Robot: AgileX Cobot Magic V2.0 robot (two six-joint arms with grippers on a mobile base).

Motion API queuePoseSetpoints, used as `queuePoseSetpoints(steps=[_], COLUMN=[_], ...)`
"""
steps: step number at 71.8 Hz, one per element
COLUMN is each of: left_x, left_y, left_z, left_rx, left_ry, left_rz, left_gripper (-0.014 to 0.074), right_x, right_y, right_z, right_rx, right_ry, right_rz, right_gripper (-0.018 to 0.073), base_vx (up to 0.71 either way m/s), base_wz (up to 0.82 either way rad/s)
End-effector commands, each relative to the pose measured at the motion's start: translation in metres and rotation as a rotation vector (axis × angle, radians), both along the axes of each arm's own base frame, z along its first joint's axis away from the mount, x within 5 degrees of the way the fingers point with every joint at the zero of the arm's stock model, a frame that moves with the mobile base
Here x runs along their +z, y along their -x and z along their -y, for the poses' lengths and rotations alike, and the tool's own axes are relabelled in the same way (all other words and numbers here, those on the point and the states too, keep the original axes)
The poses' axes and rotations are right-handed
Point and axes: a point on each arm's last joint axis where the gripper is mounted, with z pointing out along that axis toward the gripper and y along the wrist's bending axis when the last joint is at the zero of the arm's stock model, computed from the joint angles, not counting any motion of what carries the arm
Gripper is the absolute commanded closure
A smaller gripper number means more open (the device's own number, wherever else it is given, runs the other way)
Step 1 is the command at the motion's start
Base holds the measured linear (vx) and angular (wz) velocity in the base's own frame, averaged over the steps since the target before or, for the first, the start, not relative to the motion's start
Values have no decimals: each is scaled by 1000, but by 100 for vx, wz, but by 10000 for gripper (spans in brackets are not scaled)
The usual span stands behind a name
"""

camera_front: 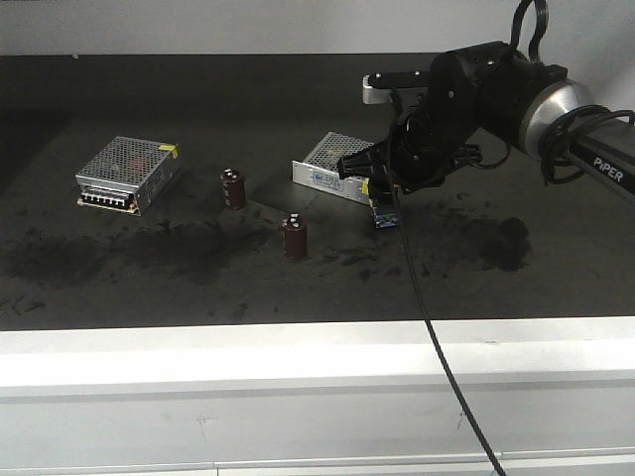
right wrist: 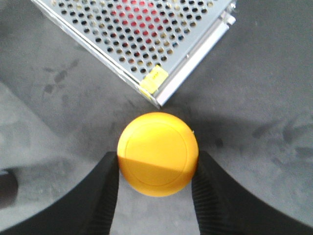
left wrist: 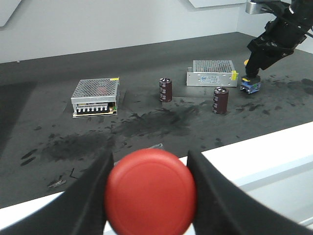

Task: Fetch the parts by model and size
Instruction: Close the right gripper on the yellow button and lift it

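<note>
Button with yellow cap (right wrist: 157,154) pinched at 9 and 3 o'clock by right gripper (right wrist: 156,167), held up above table (right wrist: 259,93), silver box (right wrist: 146,34) corner just beside at 12. Red button (left wrist: 150,193) squeezed in left gripper (left wrist: 149,169), well apart.

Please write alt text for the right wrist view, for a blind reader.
A yellow push-button cap sits between the two dark fingers of the right end effector. Beyond it, the corner of a perforated metal box rests on a dark, smudged table.
</note>
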Motion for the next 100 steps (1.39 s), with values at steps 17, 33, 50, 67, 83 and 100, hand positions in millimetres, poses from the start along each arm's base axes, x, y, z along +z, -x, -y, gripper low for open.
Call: queuePoseSetpoints(steps=[17,33,50,67,83,100], left_x=[13,13,13,13,13,13], left_y=[-1,-1,-1,-1,-1,-1], left_z=[1,1,1,1,1,1], left_rx=[-15,-15,-15,-15,-15,-15], left_ry=[22,22,22,22,22,22], left_rz=[82,82,82,82,82,82], left_gripper=[603,603,603,603,603,603], right_x=[77,90,100,86,66,51], right_y=[63,136,215,293,353,390], right_z=[30,54,81,109,130,145], right_rx=[30,56,71,87,76,53], right_ry=[-49,-92,-142,-151,-195,-218], right_rz=[412,600,777,911,1057,1106], right_gripper=[569,569,569,569,569,569], base_vx=[0,0,0,0,0,0], base_wz=[0,0,0,0,0,0])
